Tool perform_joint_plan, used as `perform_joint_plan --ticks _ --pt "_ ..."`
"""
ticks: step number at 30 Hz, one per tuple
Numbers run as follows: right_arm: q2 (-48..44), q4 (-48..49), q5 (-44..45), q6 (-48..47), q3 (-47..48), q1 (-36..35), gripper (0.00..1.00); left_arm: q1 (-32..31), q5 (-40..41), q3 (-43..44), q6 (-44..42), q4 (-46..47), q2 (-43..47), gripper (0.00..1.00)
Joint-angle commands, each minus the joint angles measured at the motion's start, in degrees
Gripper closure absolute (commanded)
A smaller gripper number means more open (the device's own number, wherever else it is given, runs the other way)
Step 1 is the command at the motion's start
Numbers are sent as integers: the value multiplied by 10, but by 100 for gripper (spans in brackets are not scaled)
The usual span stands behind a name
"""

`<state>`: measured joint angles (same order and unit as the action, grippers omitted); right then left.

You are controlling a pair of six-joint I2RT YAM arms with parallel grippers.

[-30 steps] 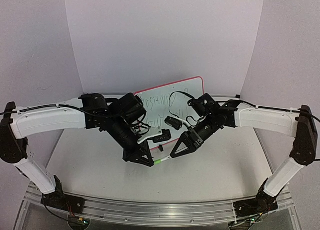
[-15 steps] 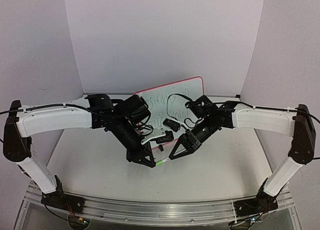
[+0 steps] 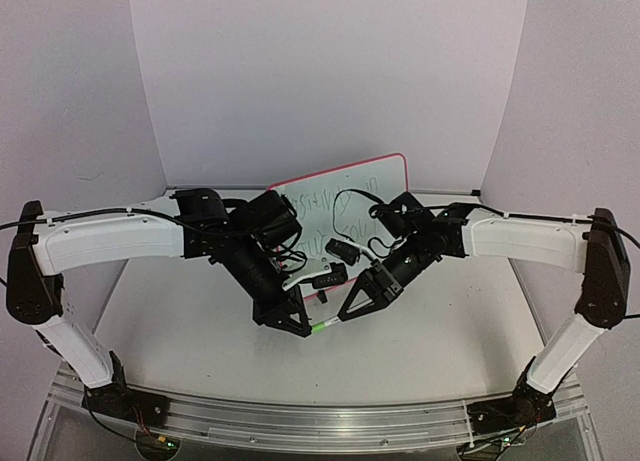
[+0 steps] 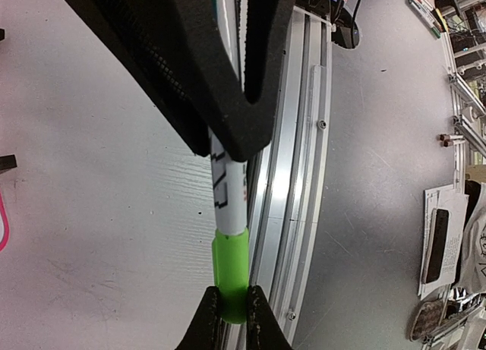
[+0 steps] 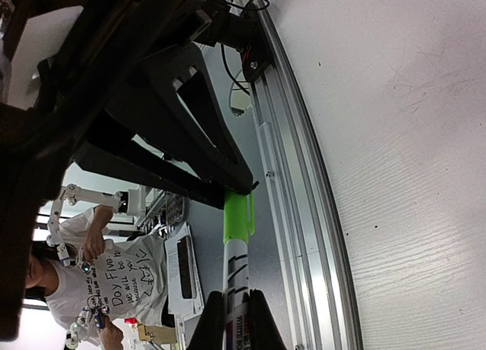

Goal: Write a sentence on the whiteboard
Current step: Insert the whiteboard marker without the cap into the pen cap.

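A white marker with a green cap hangs level between my two grippers, low over the table in front of the whiteboard. My left gripper is shut on the green cap, which sits on the marker's barrel. My right gripper is shut on the printed barrel, a little behind the cap. The whiteboard, red-rimmed, leans at the back centre. Of the sentence, only faint green letters show; both arms hide much of it.
An aluminium rail runs along the table's near edge, just below the marker in the wrist views. Pale walls close the table in at the back and on both sides. Both arm bases stand at the near corners.
Both grippers, with the marker between them, have shifted slightly towards the near edge. In the last half second nothing moved.
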<state>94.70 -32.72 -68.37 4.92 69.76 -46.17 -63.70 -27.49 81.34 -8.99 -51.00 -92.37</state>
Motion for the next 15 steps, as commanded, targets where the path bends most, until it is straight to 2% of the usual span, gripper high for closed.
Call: perform_joint_plan --ticks 1,15 --pt "18 20 -17 -13 21 -30 100 -2 -28 64 -11 184 -5 100" --pt "19 23 -16 -15 16 -40 100 -2 -36 98 -17 206 -29 100"
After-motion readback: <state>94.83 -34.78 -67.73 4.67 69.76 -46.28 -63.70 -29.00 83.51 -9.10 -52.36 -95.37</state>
